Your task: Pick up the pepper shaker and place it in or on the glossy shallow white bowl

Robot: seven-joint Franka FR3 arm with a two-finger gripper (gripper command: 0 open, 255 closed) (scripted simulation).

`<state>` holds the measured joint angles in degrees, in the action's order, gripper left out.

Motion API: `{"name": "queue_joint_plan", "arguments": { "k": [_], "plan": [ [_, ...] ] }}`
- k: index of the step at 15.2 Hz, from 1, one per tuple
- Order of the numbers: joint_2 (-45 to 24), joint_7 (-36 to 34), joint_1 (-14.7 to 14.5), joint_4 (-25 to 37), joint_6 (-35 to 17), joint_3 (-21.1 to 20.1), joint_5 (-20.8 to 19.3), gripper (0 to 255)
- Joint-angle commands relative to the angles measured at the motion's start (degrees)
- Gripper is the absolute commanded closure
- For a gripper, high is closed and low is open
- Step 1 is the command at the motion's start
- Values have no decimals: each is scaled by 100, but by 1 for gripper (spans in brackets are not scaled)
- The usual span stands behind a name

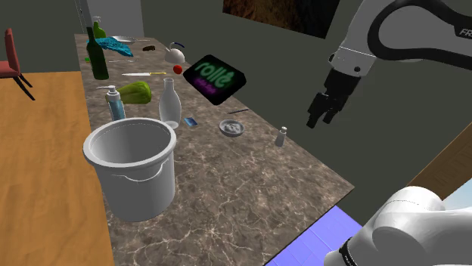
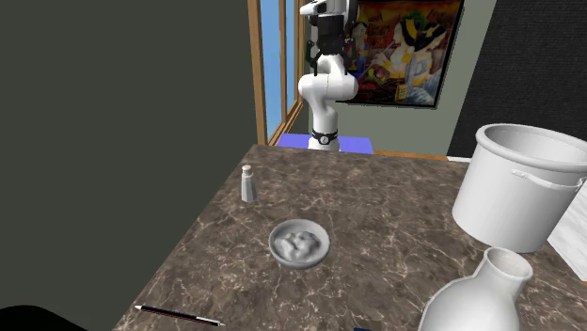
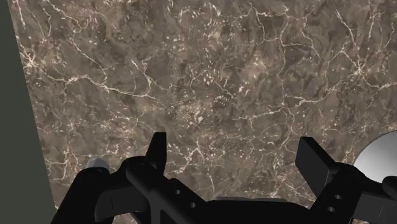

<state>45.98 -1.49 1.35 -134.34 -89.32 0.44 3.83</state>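
Your black gripper [image 3: 234,147] hanging above the marble counter [image 1: 249,174], fingers [image 3: 158,147] spread wide, gripping nothing, touching nothing, the pale pepper shaker [image 1: 281,137] upright near the counter's edge, close to the shallow bowl [image 1: 232,127].

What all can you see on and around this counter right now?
pepper shaker: one, pale grey, near the counter's edge, apart from the bowl
shallow bowl: one, white-grey, mid-counter
bucket: one, white, near end at the shoulder view's left
squat bottle: one, white, just beyond the bucket
tall bottle: one, green, far end
box: one, black with green lettering, beyond the bowl
chair: one, red, on the wooden floor
counter: one, brown marble
arm: one, white with dark joints
gripper: one, black, raised, fingers open
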Motion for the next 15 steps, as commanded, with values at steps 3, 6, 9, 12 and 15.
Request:
{"name": "queue_joint_plan", "arguments": {
  "k": [3,6,9,12,15],
  "plan": [
    [-236,222,44,-62,-285,171,-105,0],
    [-643,547,102,-96,-711,426,-239,0],
    [-1109,870,151,-59,-1127,675,-336,0],
    [-1626,1194,187,49,-1522,917,-388,0],
    [-2186,1525,207,227,-1887,1153,-387,0]
  ]
}}
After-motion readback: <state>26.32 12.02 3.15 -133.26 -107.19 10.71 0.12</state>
